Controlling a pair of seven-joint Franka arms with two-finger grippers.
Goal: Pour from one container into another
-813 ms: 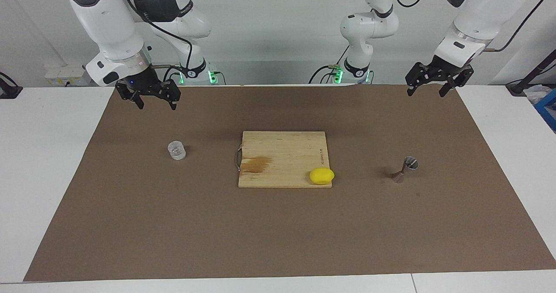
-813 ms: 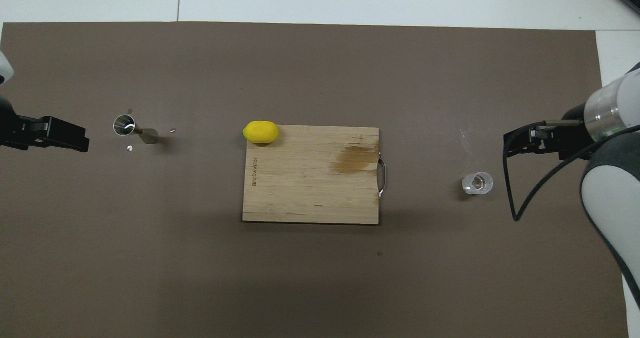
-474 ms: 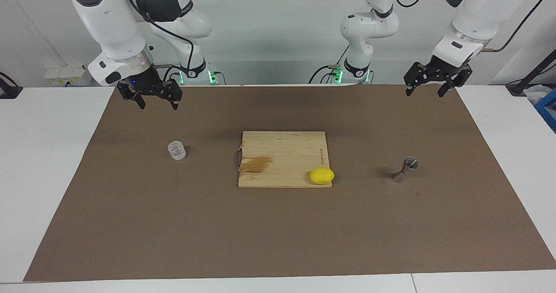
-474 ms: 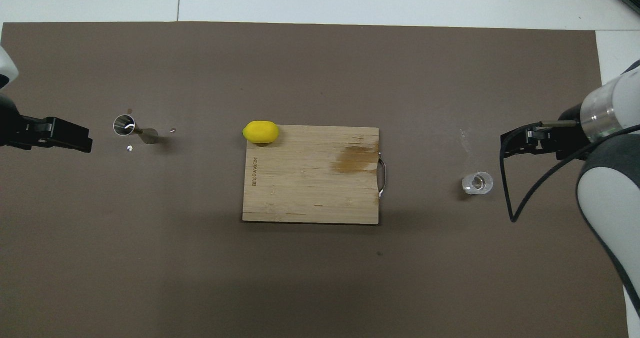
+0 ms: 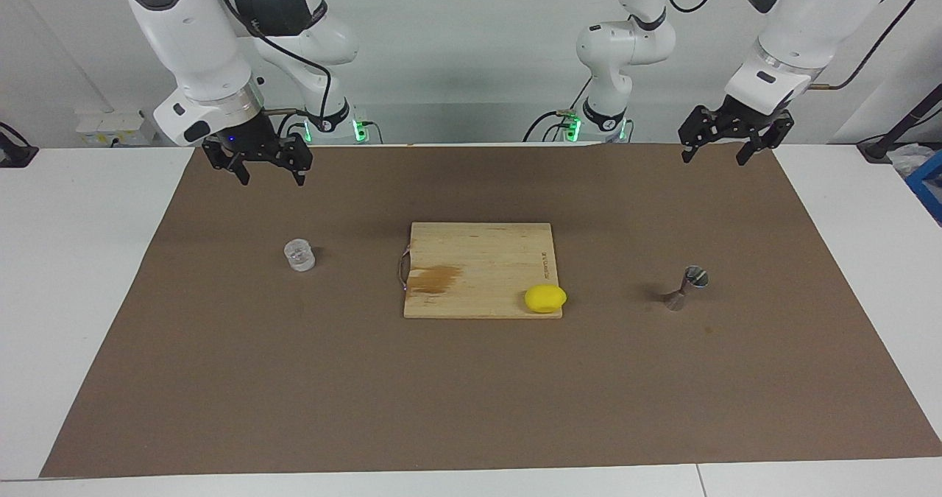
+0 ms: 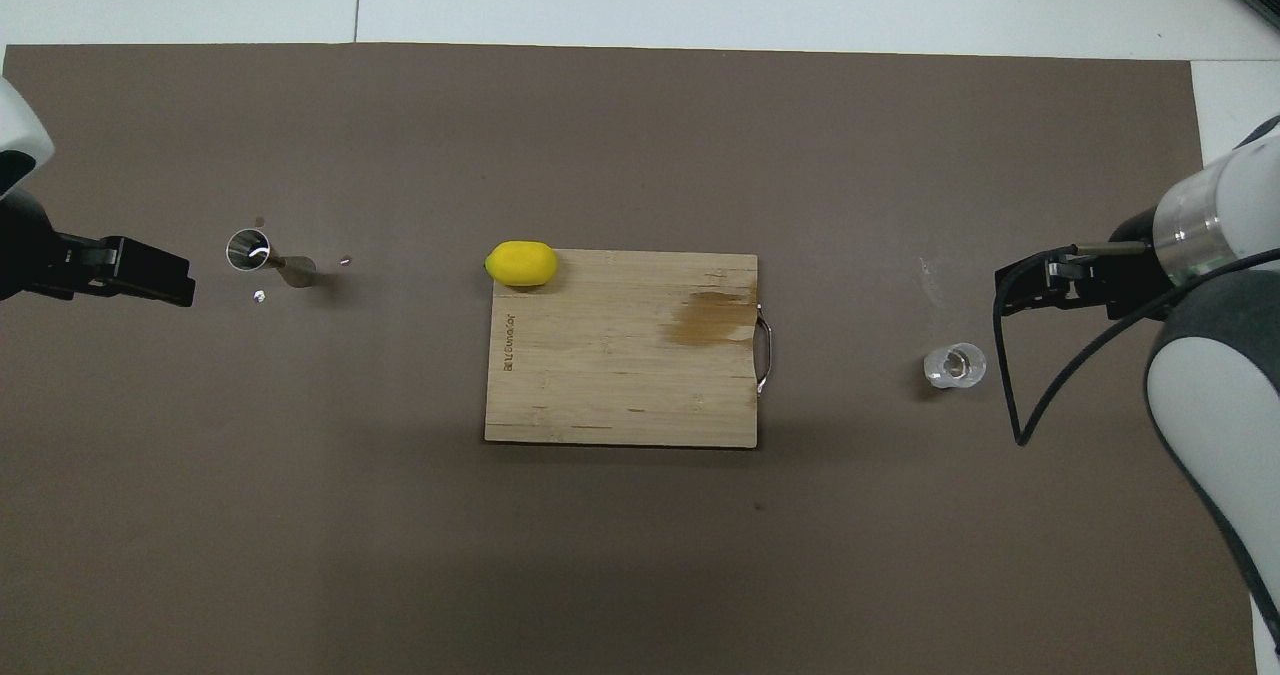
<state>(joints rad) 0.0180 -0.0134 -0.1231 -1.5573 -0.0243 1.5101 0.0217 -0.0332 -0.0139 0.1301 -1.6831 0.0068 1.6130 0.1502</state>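
Note:
The clear glass cup [image 5: 299, 255] [image 6: 955, 366] stands on the brown mat toward the right arm's end of the table. The silvery hourglass jigger [image 5: 688, 286] [image 6: 262, 258] stands upright toward the left arm's end. My right gripper [image 5: 270, 180] [image 6: 1003, 295] hangs open and empty in the air over the mat, beside the cup and not touching it. My left gripper [image 5: 712, 160] [image 6: 187, 283] is also open and empty, raised over the mat beside the jigger and well clear of it.
A wooden cutting board [image 5: 478, 261] [image 6: 620, 395] with a dark stain and a metal handle lies mid-mat between cup and jigger. A yellow lemon [image 5: 545, 298] [image 6: 521, 263] sits on its corner. Tiny shiny specks [image 6: 258, 296] lie by the jigger. White table [image 5: 73, 276] surrounds the mat.
Both grippers have drifted a little inward: the right one toward the cup's side, the left one toward the jigger. Cup, jigger, board and lemon have not moved.

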